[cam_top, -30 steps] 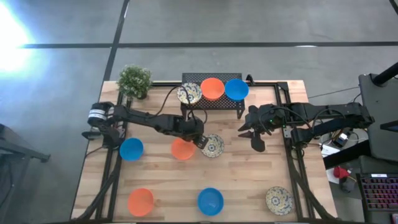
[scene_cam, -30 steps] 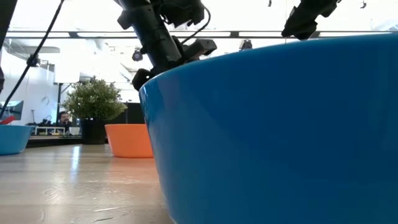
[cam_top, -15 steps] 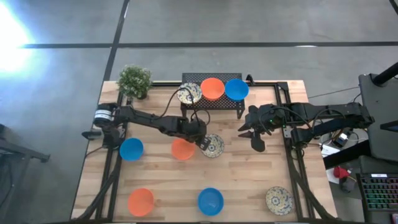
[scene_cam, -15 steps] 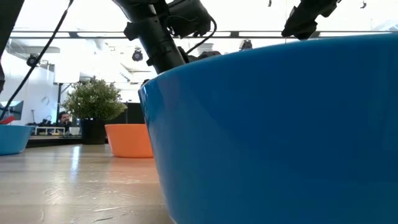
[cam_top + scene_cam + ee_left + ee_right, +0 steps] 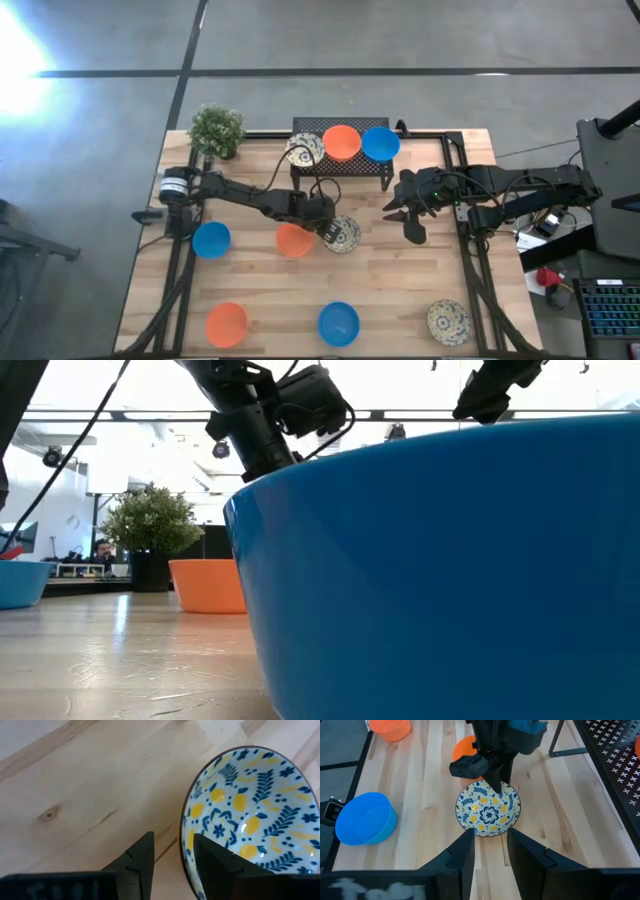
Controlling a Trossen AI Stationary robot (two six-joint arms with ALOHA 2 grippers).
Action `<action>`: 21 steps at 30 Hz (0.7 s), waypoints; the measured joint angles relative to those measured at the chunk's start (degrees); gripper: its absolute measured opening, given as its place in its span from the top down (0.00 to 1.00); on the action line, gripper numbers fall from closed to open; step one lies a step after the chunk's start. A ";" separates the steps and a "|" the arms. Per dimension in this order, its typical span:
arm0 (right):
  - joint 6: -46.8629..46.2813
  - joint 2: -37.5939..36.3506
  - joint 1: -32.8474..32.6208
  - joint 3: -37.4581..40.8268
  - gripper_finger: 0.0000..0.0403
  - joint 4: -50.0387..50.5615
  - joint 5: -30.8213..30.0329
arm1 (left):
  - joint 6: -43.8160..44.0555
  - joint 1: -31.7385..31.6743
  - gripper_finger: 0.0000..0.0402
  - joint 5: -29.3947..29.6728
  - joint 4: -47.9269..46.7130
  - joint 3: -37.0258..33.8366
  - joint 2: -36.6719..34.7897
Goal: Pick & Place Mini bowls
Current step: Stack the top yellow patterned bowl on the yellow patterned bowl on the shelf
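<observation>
A cream bowl with a blue and yellow pattern (image 5: 344, 236) sits on the table's middle. My left gripper (image 5: 327, 225) is open at its left rim (image 5: 184, 836). One finger (image 5: 215, 862) is inside the bowl and the other finger (image 5: 140, 857) is outside. My right gripper (image 5: 412, 232) hangs open to the bowl's right, above the table and touching nothing. On the black rack (image 5: 340, 165) sit a patterned bowl (image 5: 304, 150), an orange bowl (image 5: 341, 142) and a blue bowl (image 5: 380, 144). An orange bowl (image 5: 293, 240) lies just left of the gripper. My left gripper straddles the patterned bowl's left rim (image 5: 492, 790) from above, one finger inside and one outside. The bowl stands flat on the table. I cannot tell whether either finger touches the rim.
Other bowls stand on the table: blue (image 5: 211, 240) at the left, and orange (image 5: 226, 324), blue (image 5: 338, 323) and patterned (image 5: 448, 322) along the near edge. A potted plant (image 5: 216, 130) stands at the far left corner. The near blue bowl (image 5: 440, 570) fills the low view.
My left gripper has moved a little toward the table's right and down, onto the patterned bowl's rim. The bowl has stayed where it was. My right arm has kept still.
</observation>
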State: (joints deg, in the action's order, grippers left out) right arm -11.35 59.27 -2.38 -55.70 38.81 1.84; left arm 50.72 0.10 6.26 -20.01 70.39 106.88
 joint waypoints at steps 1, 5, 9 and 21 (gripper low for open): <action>-0.01 0.00 -0.01 0.00 0.72 0.00 0.00 | 0.00 0.00 0.68 0.00 0.02 0.00 0.13; 0.02 0.00 0.00 0.00 0.72 0.00 0.00 | 0.00 0.00 0.69 -0.22 -0.06 0.00 0.25; 0.04 0.00 0.01 0.00 0.72 0.00 0.00 | -0.85 0.00 0.75 -0.25 -0.05 -0.02 0.23; 0.04 0.00 0.00 0.00 0.72 0.00 0.05 | -3.84 0.00 0.98 -0.61 0.42 0.11 0.01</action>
State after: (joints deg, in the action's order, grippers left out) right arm -11.31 59.27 -2.38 -55.70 38.81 1.89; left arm 46.88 0.10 5.65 -19.59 70.50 106.89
